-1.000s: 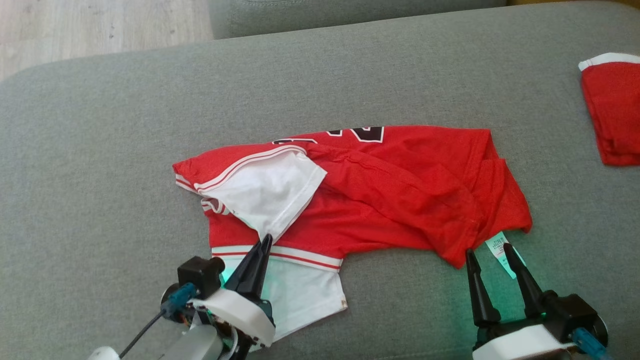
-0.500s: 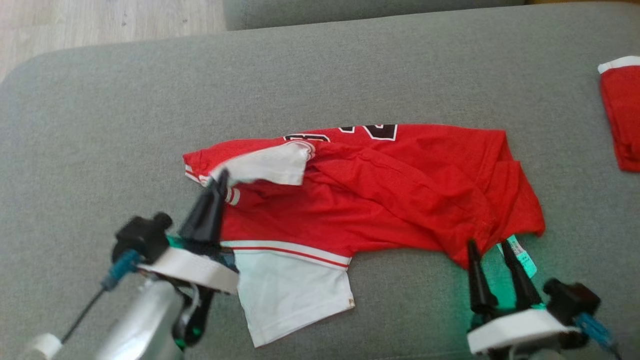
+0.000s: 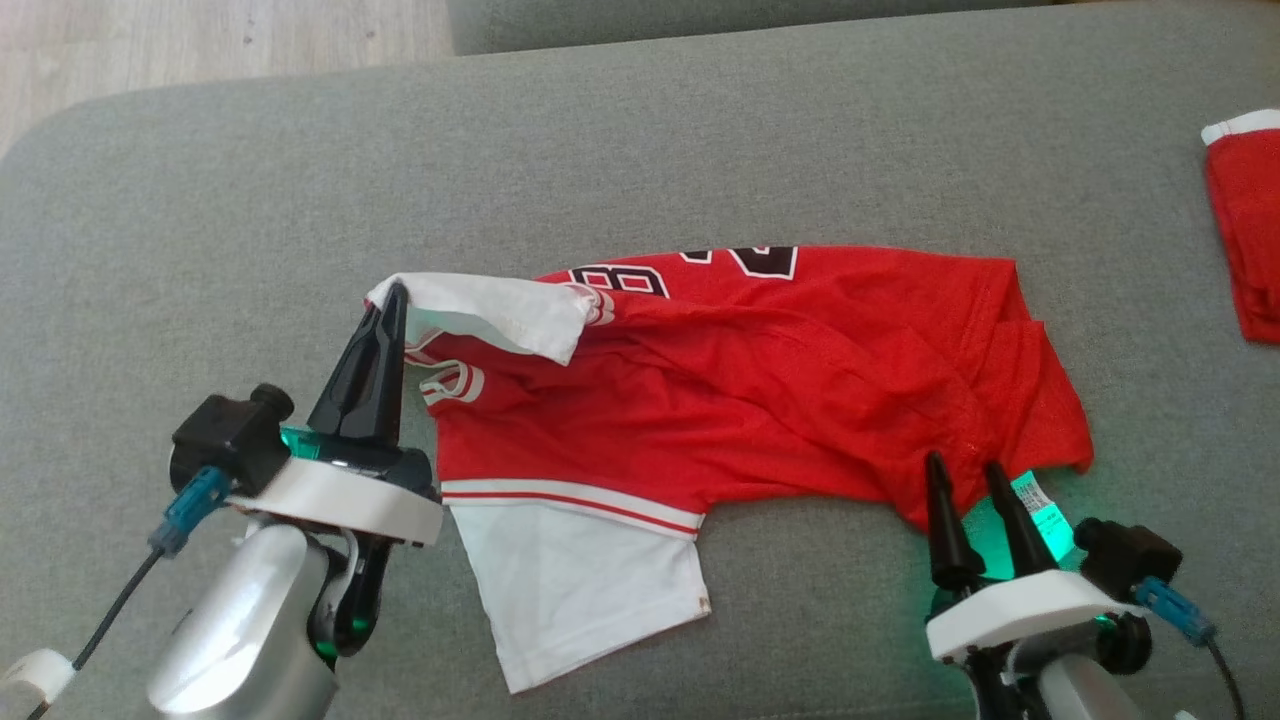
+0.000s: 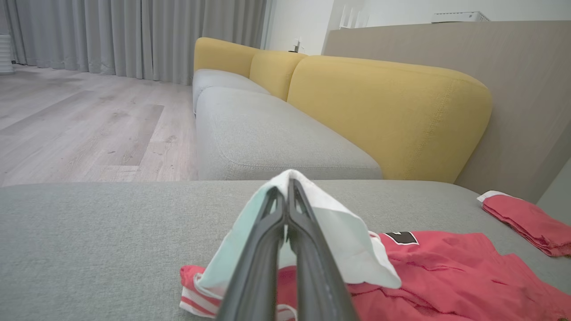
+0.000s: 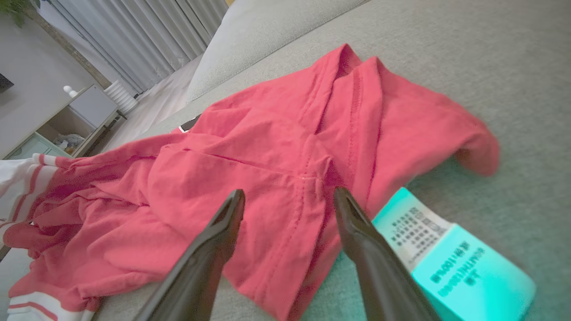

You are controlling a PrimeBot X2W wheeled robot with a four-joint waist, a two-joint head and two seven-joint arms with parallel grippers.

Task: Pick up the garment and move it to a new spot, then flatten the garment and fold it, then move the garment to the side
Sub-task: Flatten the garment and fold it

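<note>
- The shirt (image 3: pixel 760 390) lies crumpled and half spread on the grey cushion (image 3: pixel 700 130). One white sleeve (image 3: pixel 480 315) is lifted off it, and nothing is flat or folded yet.
- The left gripper (image 3: pixel 392 292), at the shirt's left end, has its fingers pinched tight on that sleeve's edge.
- The right gripper (image 3: pixel 962 464), at the shirt's near right hem beside the label (image 3: pixel 1035 500), stands parted and holds nothing.
- By my reading, flattening is under way; folding and moving the shirt aside are left.
- Another red cloth (image 3: pixel 1245 250) lies well to the right of the shirt.
</note>
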